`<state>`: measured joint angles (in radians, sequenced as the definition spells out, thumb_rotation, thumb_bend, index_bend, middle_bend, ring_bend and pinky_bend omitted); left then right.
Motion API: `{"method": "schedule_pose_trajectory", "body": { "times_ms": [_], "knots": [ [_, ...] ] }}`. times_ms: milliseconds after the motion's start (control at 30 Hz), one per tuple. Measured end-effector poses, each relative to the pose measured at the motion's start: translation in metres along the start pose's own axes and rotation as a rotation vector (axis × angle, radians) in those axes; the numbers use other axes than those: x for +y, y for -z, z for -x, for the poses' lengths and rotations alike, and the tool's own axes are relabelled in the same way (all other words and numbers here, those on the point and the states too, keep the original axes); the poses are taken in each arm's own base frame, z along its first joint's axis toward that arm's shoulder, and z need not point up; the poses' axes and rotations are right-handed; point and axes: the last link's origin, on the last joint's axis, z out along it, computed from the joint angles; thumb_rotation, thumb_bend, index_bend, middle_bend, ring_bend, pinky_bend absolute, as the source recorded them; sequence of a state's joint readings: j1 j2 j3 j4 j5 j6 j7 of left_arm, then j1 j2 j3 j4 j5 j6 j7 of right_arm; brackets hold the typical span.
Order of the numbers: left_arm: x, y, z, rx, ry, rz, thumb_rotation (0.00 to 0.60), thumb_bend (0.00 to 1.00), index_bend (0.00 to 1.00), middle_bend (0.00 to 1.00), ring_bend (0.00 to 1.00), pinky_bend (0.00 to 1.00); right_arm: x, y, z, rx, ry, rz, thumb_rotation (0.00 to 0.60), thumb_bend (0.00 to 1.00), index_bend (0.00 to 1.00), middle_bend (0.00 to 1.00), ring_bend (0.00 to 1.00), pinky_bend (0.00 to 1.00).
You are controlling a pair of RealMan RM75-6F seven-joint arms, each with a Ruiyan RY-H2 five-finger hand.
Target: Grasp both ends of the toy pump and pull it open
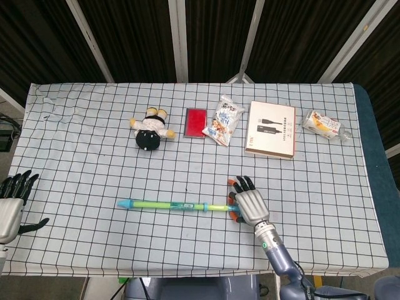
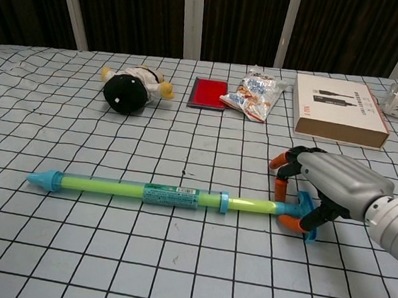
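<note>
Lying flat on the checked table: toy pump. Right hand curled around its blue handle, partly hiding it. Left hand cut off at frame edge, fingers spread, holding nothing.

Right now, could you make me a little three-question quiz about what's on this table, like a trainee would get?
1. True or false: the left hand is holding the toy pump.
2. Which end of the pump is the right hand at: A) pointed tip, B) handle end?
3. Fill in: the red card lies between the plush toy and the ____ packet.

Key: 1 false; 2 B; 3 snack.
</note>
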<state>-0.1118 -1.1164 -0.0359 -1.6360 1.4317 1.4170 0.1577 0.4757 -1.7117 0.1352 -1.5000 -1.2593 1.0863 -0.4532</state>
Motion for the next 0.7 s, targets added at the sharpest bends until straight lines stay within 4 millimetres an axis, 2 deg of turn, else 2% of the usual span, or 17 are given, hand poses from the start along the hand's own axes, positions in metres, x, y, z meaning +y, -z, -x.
{"method": "schedule_pose_trajectory", "body": {
  "times_ms": [300, 500, 567, 700],
  "knots": [
    [0.001, 0.0, 0.001, -0.006, -0.006, 0.0, 0.6, 0.03, 0.0, 0.0, 0.0, 0.0, 0.003, 0.001, -0.007, 0.023, 0.003, -0.006, 0.6, 0.42, 0.62, 0.22, 0.0, 0.0],
    [0.007, -0.003, -0.002, -0.012, -0.018, 0.006, 0.6, 0.07, 0.0, 0.0, 0.0, 0.0, 0.012, -0.004, -0.019, 0.046, 0.006, 0.008, 0.6, 0.42, 0.62, 0.22, 0.0, 0.0],
    [0.011, -0.008, -0.005, -0.008, -0.026, 0.014, 0.6, 0.08, 0.0, 0.0, 0.0, 0.0, 0.016, -0.004, -0.023, 0.053, 0.008, 0.014, 0.6, 0.42, 0.62, 0.22, 0.0, 0.0],
    [0.031, -0.033, -0.012, -0.019, -0.055, 0.06, 0.6, 0.1, 0.01, 0.0, 0.0, 0.0, 0.027, -0.005, -0.031, 0.07, 0.01, 0.045, 0.6, 0.42, 0.62, 0.22, 0.0, 0.0]
  ]
}}
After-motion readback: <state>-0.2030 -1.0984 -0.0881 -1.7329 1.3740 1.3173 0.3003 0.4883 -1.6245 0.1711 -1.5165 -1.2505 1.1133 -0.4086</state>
